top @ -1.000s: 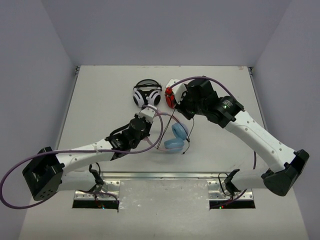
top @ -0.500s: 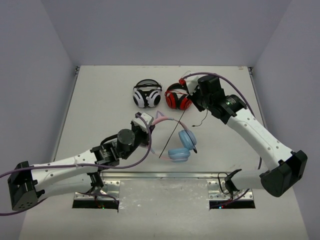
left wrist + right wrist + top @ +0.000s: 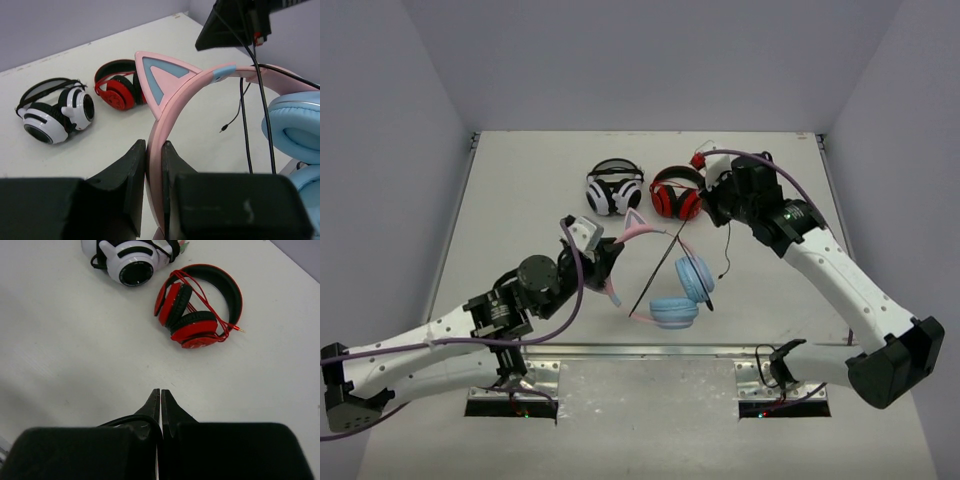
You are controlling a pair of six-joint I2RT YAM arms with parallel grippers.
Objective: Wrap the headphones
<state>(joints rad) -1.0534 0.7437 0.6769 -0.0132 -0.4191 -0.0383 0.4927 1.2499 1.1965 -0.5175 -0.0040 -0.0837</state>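
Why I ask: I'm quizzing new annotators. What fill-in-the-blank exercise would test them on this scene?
1. The left gripper is shut on the pink ____ of the headphones.
2. The right gripper pinches a thin black ____.
3. Beside the white-and-black headphones lies another pair, coloured black and ____.
Missing words: headband; cable; red.

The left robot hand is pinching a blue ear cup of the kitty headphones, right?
No. The left gripper is pinching the pink headband of the headphones, beside a cat ear. The left wrist view shows it.
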